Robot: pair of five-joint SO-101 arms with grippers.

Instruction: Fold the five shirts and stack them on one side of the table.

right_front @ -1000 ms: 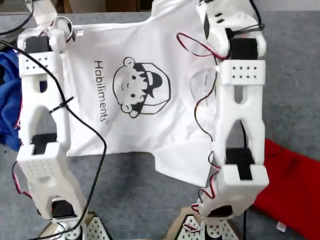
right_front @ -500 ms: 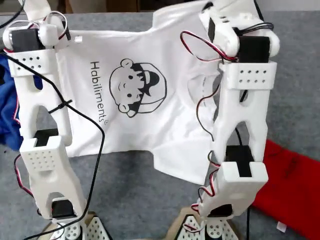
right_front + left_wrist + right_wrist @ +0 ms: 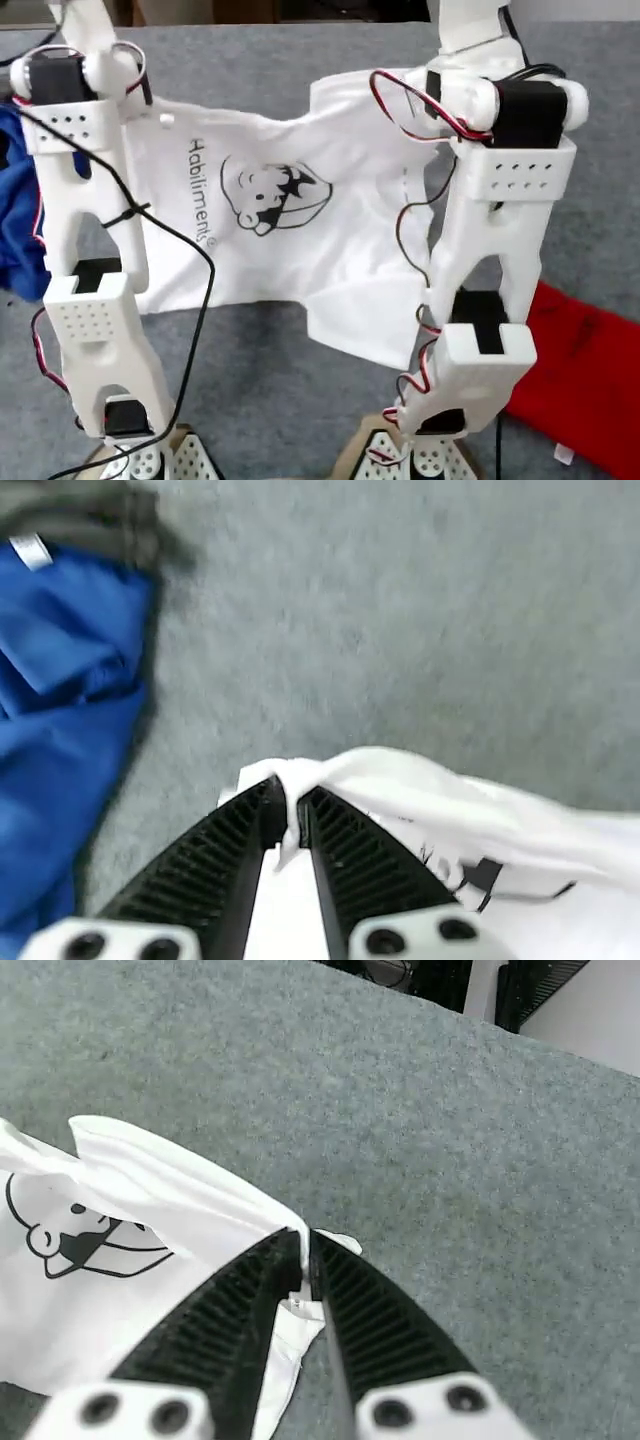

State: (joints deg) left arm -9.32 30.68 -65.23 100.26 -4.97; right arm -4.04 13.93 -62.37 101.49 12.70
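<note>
Because a fold needs one edge carried over the rest, the white shirt [image 3: 290,240] is pinched at its two far corners. The left arm [image 3: 85,200] has its jaws closed narrow on a bunched bit of the cloth at one corner, and the right arm [image 3: 500,230] has its jaws closed the same way on the other. Between them the shirt's far edge sags and creases, while its near hem lies flat on the grey worktop [image 3: 250,400]. Beyond that far edge is open worktop, which looks room enough to draw the cloth. A blue shirt [image 3: 60,710] lies near the white shirt on the left arm's side. A red shirt [image 3: 580,370] lies near its other side. I judge either could snag if the fold swings wide.
</note>
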